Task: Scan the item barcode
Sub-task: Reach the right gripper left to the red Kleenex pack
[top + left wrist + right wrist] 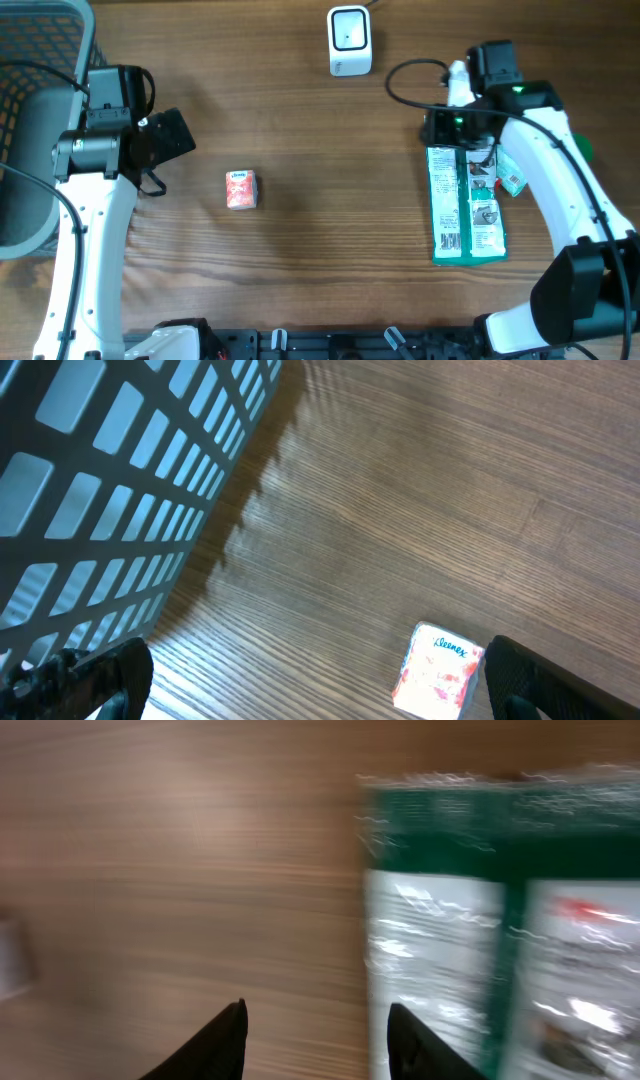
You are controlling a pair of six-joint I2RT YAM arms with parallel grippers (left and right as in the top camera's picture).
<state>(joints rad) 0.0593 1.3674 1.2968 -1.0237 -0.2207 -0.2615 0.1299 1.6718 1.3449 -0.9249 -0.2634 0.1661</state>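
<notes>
Upper left of overhead frame: dark mesh basket [40,30] on wooden table [330,260]; lattice wall filling upper left of left wrist view. Just right of basket: left gripper [315,675], jaws wide apart, one dark fingertip in each lower corner of wrist view, gripping nothing, bare wood between. Left of centre: small Kleenex tissue pack [241,189], red-orange with white top, lying flat, apart from left gripper, near the right-hand fingertip in left wrist view. Top centre: white scanner [349,41] with dark window, cable [372,4] leading off top edge, well apart from both packs. Right of centre: long green packet [465,205], flat on table, printed side up, long axis running top to bottom of frame, well apart from scanner. At packet's top end: right gripper [318,1030], jaws partly apart, wood grain between fingers, packet's left edge just beside right-hand finger; contact not discernible, wrist view blurred.
</notes>
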